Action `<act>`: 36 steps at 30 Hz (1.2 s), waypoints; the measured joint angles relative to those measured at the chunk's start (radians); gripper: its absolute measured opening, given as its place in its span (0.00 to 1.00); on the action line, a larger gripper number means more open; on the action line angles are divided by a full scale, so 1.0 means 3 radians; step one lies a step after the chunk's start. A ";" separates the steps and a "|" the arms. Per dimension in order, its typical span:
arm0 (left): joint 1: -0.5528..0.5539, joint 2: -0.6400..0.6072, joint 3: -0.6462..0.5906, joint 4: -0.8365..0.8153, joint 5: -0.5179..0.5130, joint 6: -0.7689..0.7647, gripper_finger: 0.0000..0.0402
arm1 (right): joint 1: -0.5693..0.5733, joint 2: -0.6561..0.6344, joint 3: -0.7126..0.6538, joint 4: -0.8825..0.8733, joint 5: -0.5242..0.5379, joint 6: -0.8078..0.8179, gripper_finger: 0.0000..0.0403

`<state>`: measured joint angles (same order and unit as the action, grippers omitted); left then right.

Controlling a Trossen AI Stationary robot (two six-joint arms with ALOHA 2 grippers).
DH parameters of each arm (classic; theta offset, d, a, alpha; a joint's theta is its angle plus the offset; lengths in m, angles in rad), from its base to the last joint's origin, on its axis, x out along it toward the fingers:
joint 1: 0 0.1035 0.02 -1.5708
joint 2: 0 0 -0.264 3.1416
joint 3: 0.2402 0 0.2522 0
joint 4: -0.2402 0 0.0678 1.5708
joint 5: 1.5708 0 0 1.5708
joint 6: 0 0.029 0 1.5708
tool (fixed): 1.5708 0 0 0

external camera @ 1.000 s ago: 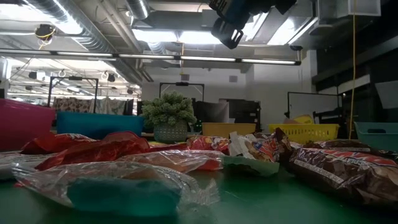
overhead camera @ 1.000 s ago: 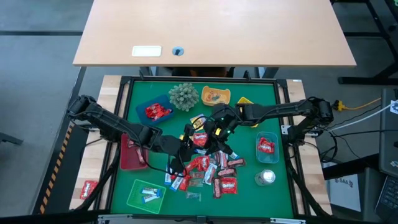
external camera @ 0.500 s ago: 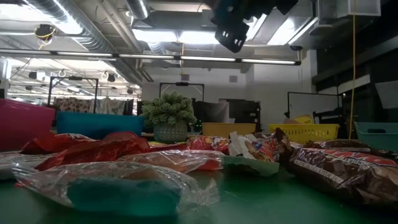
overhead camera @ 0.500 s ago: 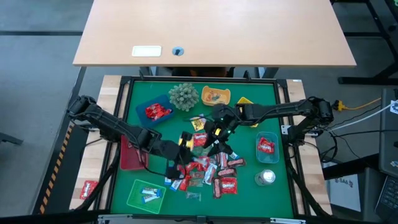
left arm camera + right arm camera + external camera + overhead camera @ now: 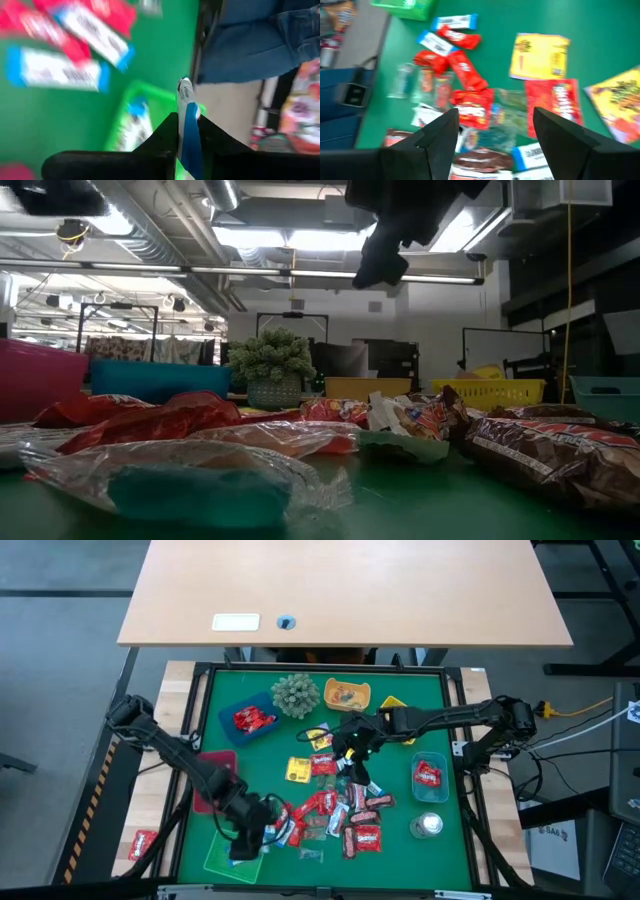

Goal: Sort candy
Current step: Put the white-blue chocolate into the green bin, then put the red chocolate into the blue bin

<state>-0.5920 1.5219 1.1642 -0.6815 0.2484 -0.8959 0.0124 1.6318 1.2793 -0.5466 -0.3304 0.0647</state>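
Observation:
The candy lies as a loose heap of red, blue-white and silvery packets in the middle of the green mat. A yellow packet lies flat beside the heap. My left gripper is over the green tray at the near left and is shut on a blue-white candy packet. The tray holds other blue-white packets. My right gripper hangs open above the heap's far side, with its fingers wide apart and touching nothing. My left gripper pinches the blue-white packet between its two fingers. The packet stands edge-on and its end sticks out past the fingertips. It is lifted clear, over the rim of the green tray.
Along the far side stand a blue tray with red candy, the spiky plant ball and two yellow trays. A dark red tray sits at the left, a pale blue tray and a silvery round thing at the right. A person's jeans are beyond the near edge.
My left gripper has moved from the middle of the heap toward the table's near left corner, carrying the blue-white packet over the green tray. The yellow packet that it covered now lies in plain view. My right gripper has stayed above the heap.

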 joint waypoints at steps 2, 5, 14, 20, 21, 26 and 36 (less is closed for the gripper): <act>-0.0129 0.0000 0.0001 -0.0016 0.0071 -0.0356 0.07 | 0.0000 0.0000 0.0000 -0.0026 0.0114 -0.0056 0.63; -0.0304 0.0000 0.0001 -0.0082 0.0100 -0.0776 0.08 | 0.0000 0.0000 -0.0001 -0.0032 0.0225 -0.0113 0.63; -0.0543 0.0000 0.0000 -0.0498 -0.0155 -0.1918 0.14 | 0.0000 0.0000 -0.0001 -0.0032 0.0230 -0.0158 0.63; -0.0564 0.0000 0.0001 -0.0729 -0.0160 -0.2131 0.24 | 0.0000 0.0000 -0.0001 -0.0034 0.0230 -0.0158 0.63; -0.0564 0.0000 0.0000 -0.0731 -0.0176 -0.2131 0.26 | 0.0000 0.0000 -0.0002 -0.0038 0.0230 -0.0158 0.63; -0.0534 0.0000 0.0001 -0.0695 -0.0545 -0.2130 0.31 | 0.0000 0.0000 -0.0004 -0.0074 0.0230 -0.0159 0.63; -0.0355 0.0000 0.0000 -0.0638 -0.1882 -0.2127 0.33 | 0.0000 0.0000 -0.0004 -0.0084 0.0230 -0.0159 0.63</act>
<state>-0.6985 1.5219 1.1642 -0.8730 -0.3161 -1.5341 0.0124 1.6318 1.2781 -0.5716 -0.2615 0.0170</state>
